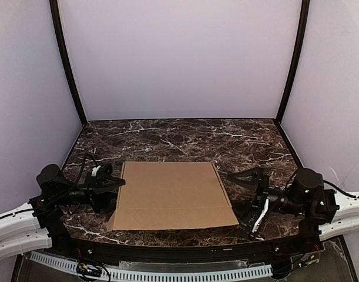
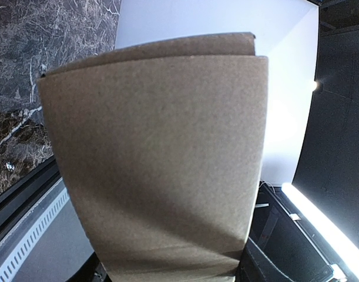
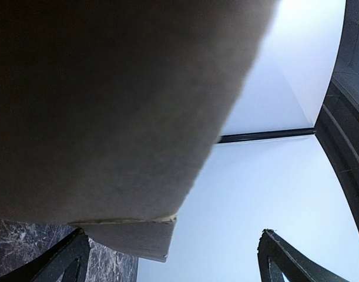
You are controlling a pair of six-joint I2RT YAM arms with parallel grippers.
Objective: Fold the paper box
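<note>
The paper box (image 1: 173,194) is brown and held up in the air above the middle of the marble table. My left gripper (image 1: 113,183) is at its left edge. In the left wrist view the paper box (image 2: 155,147) fills the frame and runs down between the jaws, which sit against either face with their tips hidden. My right gripper (image 1: 247,198) stands wide open just off the box's right edge. In the right wrist view the box (image 3: 108,106) looms at the upper left, with a corner reaching in between the spread fingertips of the right gripper (image 3: 173,264), untouched.
The dark marble table (image 1: 185,138) is closed in by pale walls with black corner posts (image 1: 67,64). A white slotted cable rail (image 1: 167,275) runs along the near edge between the arm bases.
</note>
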